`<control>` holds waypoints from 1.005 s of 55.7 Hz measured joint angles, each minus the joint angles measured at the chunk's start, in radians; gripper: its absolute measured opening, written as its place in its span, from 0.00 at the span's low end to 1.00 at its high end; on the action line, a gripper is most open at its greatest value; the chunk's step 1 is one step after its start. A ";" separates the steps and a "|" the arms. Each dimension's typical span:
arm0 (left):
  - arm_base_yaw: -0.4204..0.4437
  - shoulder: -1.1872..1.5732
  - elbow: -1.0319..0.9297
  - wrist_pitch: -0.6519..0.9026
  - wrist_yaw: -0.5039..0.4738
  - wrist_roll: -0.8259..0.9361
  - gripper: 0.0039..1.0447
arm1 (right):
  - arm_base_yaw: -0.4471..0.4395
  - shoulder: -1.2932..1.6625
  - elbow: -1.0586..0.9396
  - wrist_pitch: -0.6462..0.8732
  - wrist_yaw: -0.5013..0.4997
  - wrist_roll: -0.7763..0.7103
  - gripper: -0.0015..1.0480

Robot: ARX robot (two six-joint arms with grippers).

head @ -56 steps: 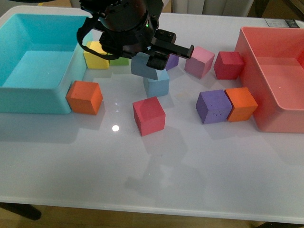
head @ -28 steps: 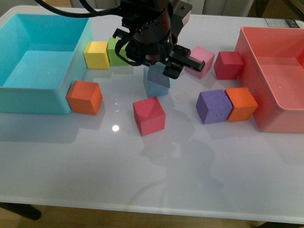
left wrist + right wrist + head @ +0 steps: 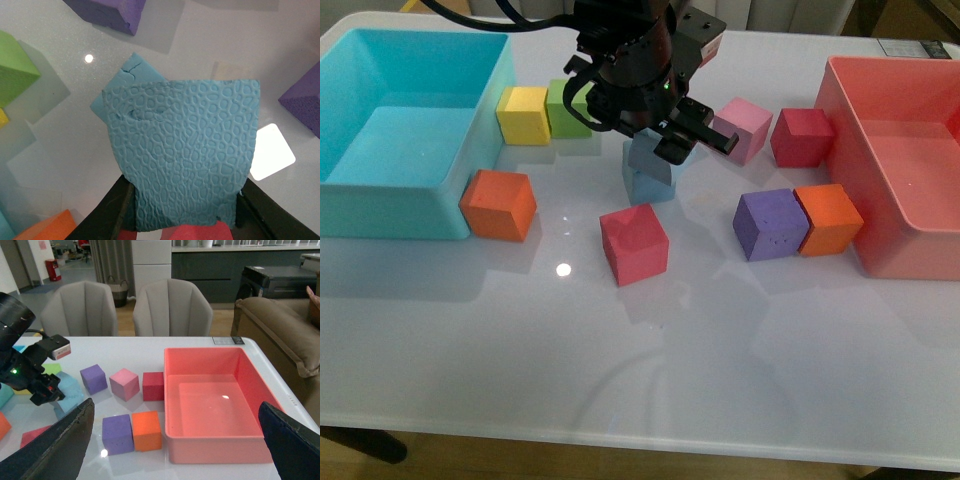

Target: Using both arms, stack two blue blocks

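Left tool [image 3: 658, 150], clenched on upper blue block [image 3: 648, 160], has lowered it askew onto lower blue block [image 3: 650, 188] mid-worktop toward far edge; release looks next; right tool [image 3: 172, 452] spread, idle.

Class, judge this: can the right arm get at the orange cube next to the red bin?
Probably yes: nothing lies over the orange cube, and the right pincer is open. The purple cube and red bin crowd its sides.

I read the upper block [image 3: 648, 158] on the lower block [image 3: 650, 188], a cube [image 3: 634, 243] at its 6 o'clock, a bin [image 3: 390, 215] at 9 o'clock, a second bin [image 3: 905, 258] at 3 o'clock.
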 joint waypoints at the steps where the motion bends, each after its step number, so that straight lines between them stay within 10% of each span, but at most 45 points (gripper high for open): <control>1: 0.001 0.000 0.003 -0.001 0.000 0.003 0.36 | 0.000 0.000 0.000 0.000 0.000 0.000 0.91; 37: 0.025 0.079 0.110 -0.045 0.008 0.058 0.35 | 0.000 0.000 0.000 0.000 0.000 0.000 0.91; 56: 0.026 0.083 0.110 -0.045 0.018 0.070 0.86 | 0.000 0.000 0.000 0.000 0.000 0.000 0.91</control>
